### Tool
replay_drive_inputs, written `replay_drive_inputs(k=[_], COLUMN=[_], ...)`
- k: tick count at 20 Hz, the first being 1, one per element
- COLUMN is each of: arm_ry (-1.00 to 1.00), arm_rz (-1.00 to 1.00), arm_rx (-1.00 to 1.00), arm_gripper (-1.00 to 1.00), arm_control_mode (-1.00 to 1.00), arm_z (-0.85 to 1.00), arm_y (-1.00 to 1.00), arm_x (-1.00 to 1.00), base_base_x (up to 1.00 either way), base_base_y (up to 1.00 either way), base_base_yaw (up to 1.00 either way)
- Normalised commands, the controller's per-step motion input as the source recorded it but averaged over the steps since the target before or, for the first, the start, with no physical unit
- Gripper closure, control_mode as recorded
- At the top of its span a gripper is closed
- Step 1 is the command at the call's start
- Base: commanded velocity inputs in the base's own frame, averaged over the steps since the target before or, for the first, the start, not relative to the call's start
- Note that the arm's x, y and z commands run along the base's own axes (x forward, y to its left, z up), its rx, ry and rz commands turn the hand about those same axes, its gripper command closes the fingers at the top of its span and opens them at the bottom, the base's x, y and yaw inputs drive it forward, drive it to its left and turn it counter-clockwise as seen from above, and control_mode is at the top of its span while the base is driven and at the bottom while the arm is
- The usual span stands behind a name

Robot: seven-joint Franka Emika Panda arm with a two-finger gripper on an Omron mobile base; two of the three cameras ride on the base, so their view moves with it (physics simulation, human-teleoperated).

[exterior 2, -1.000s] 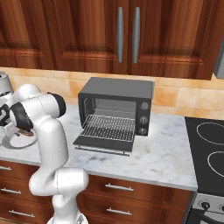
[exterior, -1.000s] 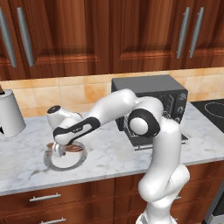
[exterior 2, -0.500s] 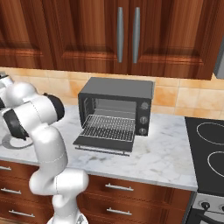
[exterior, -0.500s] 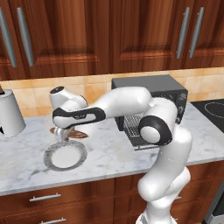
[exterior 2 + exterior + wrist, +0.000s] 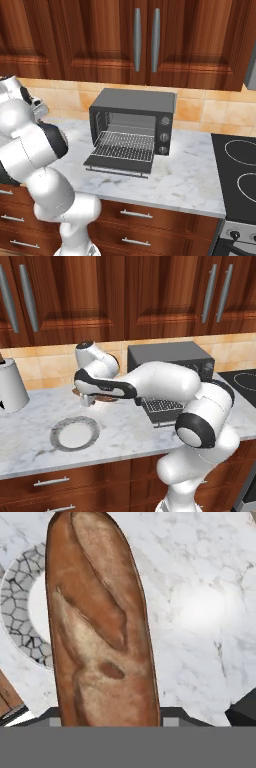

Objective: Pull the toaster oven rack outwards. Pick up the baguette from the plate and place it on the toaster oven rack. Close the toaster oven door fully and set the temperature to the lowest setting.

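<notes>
Marble counter [image 5: 125,431] below, the gripper [image 5: 92,398] grasps the baguette [image 5: 100,627] aloft at the plate's [image 5: 74,433] one o'clock; swinging rightward, a loose pinch could drop it short of the rack [image 5: 125,146].

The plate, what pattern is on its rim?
The plate has a grey rim with a dark crackle pattern around a white centre; the hand view shows it best.

From behind and left of the arm, we look forward and down across the surface [image 5: 125,431] toward the toaster oven [image 5: 170,363] at its back edge. From behind and right, we face the same toaster oven and surface from farther right. Riding the hand, we look straight down, very near the baguette [image 5: 100,622], beside the plate [image 5: 20,612].
</notes>
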Motion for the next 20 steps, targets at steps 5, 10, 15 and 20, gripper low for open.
replay_drive_inputs(k=[5, 10, 15, 20], arm_ry=[-0.14, -0.05, 0.01, 0.06], arm_rz=[0.07, 0.13, 0.1, 0.08], arm_rx=[0.12, 0.12, 0.03, 0.0], arm_gripper=[1.0, 1.0, 1.0, 1.0], arm_control_mode=[-1.0, -1.0, -1.0, -1.0], arm_z=[0.49, 0.58, 0.47, 0.17], arm_y=[-0.87, -0.81, -0.66, -0.59], arm_x=[-0.22, -0.24, -0.18, -0.15], base_base_x=[0.0, 0.0, 0.0, 0.0], base_base_y=[0.0, 0.0, 0.0, 0.0], base_base_yaw=[0.0, 0.0, 0.0, 0.0])
